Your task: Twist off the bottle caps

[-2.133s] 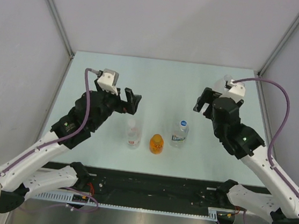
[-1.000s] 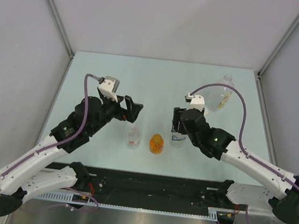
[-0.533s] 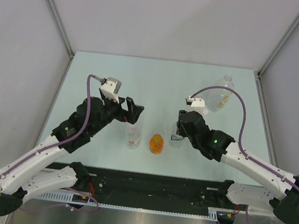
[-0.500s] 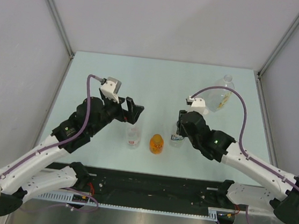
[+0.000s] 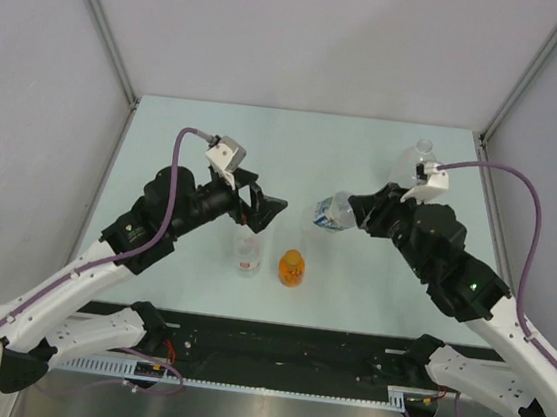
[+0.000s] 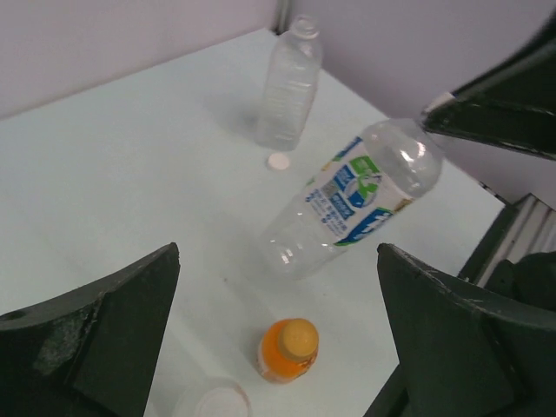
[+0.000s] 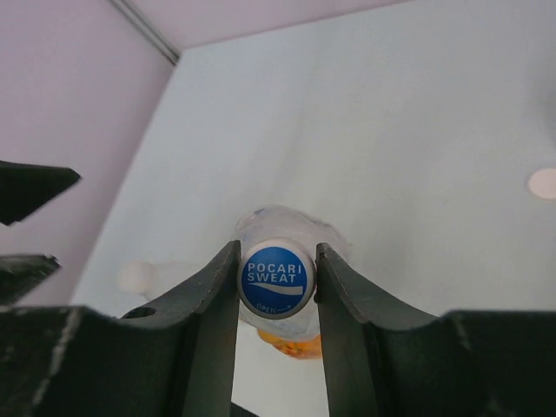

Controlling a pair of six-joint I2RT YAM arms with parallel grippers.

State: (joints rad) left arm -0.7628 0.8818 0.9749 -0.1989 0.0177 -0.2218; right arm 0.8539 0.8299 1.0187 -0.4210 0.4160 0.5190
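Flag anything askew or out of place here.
The blue-labelled bottle is off the table, hanging tilted almost sideways, gripped only by its blue cap in the right claw. The big clear bottle at the far right stands uncapped, a white cap loose on the table beside it. No spill visible.

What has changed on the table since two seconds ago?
The right gripper closed on the blue cap and lifted the blue-labelled bottle off the table, tilted toward the left gripper, which edged closer, open. The orange bottle, red-labelled bottle and large clear bottle stayed put.
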